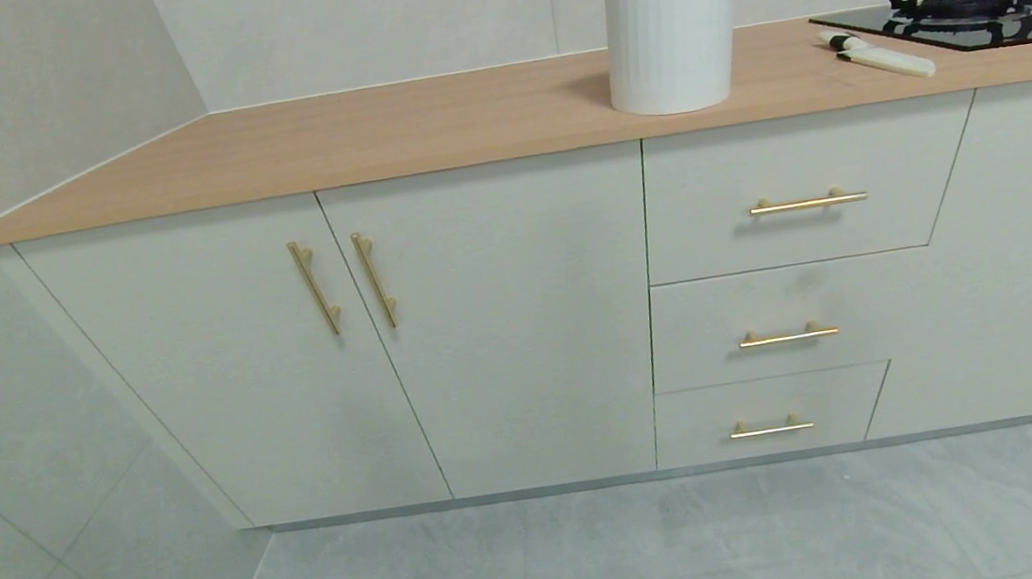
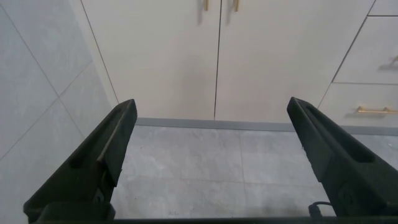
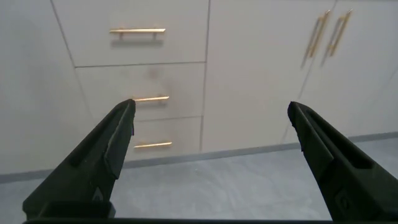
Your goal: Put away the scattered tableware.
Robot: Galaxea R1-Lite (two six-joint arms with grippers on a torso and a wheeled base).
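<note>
A pale kitchen corner with grey tiled walls and a grey tiled floor; along the back runs a wooden countertop over cream cabinet fronts. Seen from the robot's head, a tall white ribbed container stands upright on the countertop at about 1 o'clock. Just past it, toward 2 o'clock, a cream-handled utensil lies flat on the wood, close to the near edge of a black gas hob; I can't tell whether it touches the glass. Below the counter at 11 o'clock are 2 doors, their brass bar handles side by side at the meeting edge. At 3 o'clock from those doors, 3 drawers are stacked, each shut, each with a brass bar. The left gripper hangs low over the floor, facing the foot of the doors, its dark fingers spread wide with nothing between them. The right gripper faces the drawer stack, likewise spread wide and holding nothing. Both are well apart from the utensil and the container.
</note>
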